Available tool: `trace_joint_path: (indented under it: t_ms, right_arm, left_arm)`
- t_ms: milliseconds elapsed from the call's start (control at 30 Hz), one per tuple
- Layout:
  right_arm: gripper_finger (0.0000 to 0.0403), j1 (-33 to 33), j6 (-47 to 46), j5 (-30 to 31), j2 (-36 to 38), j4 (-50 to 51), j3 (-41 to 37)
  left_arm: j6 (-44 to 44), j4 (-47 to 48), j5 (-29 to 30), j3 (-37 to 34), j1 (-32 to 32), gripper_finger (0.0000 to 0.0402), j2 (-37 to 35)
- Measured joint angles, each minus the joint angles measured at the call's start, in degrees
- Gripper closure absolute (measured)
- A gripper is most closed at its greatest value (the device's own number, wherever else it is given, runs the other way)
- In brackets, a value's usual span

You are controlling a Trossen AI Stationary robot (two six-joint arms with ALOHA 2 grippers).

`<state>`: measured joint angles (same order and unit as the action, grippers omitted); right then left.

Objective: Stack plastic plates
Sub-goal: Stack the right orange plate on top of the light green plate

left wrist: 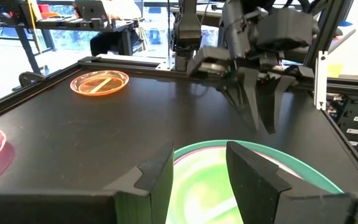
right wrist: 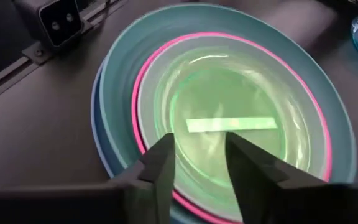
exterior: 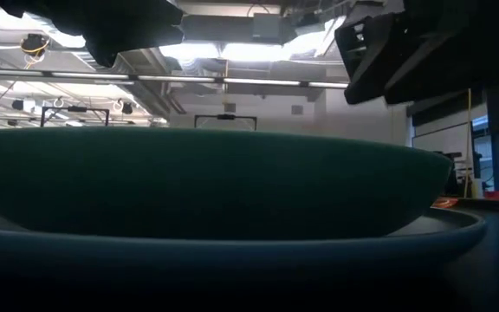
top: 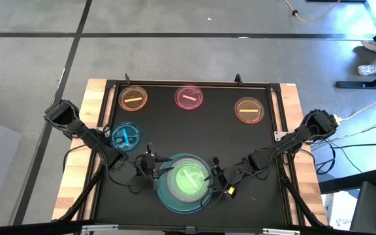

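A stack of plastic plates [top: 187, 181] rests on the black mat near the table's near edge. From the bottom it is light-blue, teal, pink and pale, with a small translucent green plate [right wrist: 225, 106] lying in the top one. My left gripper [top: 152, 171] is open and hovers at the stack's left rim, fingers over the green plate [left wrist: 199, 149]. My right gripper [top: 214, 175] is also open and hovers over the stack's right rim [right wrist: 199, 140]. In the low view the teal plate [exterior: 206, 182] fills the frame, resting on the light-blue rim [exterior: 232, 247].
Small translucent plates lie flat and apart on the mat: orange [top: 134, 98] far left, pink [top: 189, 97] far middle, amber [top: 249, 109] far right, and blue [top: 125, 137] beside the left arm. A raised black frame [top: 194, 83] borders the mat, and cables trail beside both arms.
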<state>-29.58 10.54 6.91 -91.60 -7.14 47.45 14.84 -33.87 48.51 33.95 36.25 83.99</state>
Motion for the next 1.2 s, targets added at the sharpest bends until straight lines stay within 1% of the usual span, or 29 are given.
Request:
trace_joint_path:
  t_ms: [100,233,333,500,567,700,800,933,1200]
  right_arm:
    - [0.0248,0.00,-0.79,0.06,2.66,6.54,1.50]
    - [0.0236,0.00,-4.28,0.92,7.14,14.49,2.88]
    - [0.0236,-0.02,-5.87,5.30,10.23,19.79,2.88]
    - [0.0237,0.65,-9.73,16.23,14.21,31.33,2.90]
    - [0.0237,1.74,-12.00,19.46,15.10,36.40,2.88]
    - [0.0238,6.14,-16.48,23.42,15.63,44.72,2.88]
    - [0.0238,10.85,-19.29,24.11,15.64,48.35,2.38]
    - [0.0238,17.99,-19.60,24.02,15.59,48.34,-0.41]
    - [0.0238,31.22,-20.59,23.67,15.44,45.07,-6.98]
  left_arm:
    - [0.03,-0.02,0.02,0.00,-0.08,0.0260,0.00]
    - [0.05,0.00,0.02,0.00,-0.32,0.0260,0.00]
    - [0.04,0.00,0.02,0.00,-0.35,0.0260,0.00]
    - [0.03,0.02,0.01,0.00,-0.35,0.0261,0.00]
    - [0.03,0.02,0.02,0.00,-0.35,0.0261,0.00]
    - [0.05,0.04,0.02,0.00,-0.35,0.0261,0.00]
    - [0.05,0.04,0.02,0.00,-0.35,0.0261,0.00]
    - [0.07,0.04,0.02,0.00,-0.35,0.0261,0.00]
    - [0.07,0.04,0.02,0.00,-0.35,0.0260,0.00]
